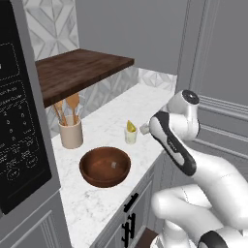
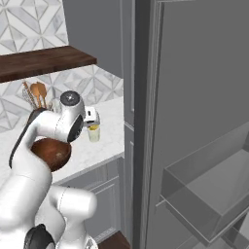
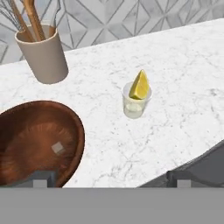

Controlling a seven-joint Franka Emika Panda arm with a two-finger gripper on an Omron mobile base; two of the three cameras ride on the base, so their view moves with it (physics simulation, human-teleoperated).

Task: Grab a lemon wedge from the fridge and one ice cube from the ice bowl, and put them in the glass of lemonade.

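lemon wedge [image 3: 140,85] already sits in the glass of lemonade [image 3: 136,101]. next target, i'd guess, is the ice cube [image 3: 57,147], lying in the ice bowl [image 3: 65,118] left of the released, empty gripper [image 3: 109,178].

In the hand view the ice bowl [image 3: 39,140] is cut off by the left edge and by the bottom, and the utensil holder [image 3: 43,54] is clipped at the top, so the ends of its wooden spoons [image 3: 30,15] are lost. In the right base view much of the ice bowl [image 2: 52,151] is covered by the arm, and the glass of lemonade [image 2: 94,133] is partly overlapped by the hand [image 2: 92,116]. The fridge [image 2: 194,121] is cut off by the top, right and bottom edges. The ice cube [image 1: 113,165] is small, but its square shape can be made out in the hand view.
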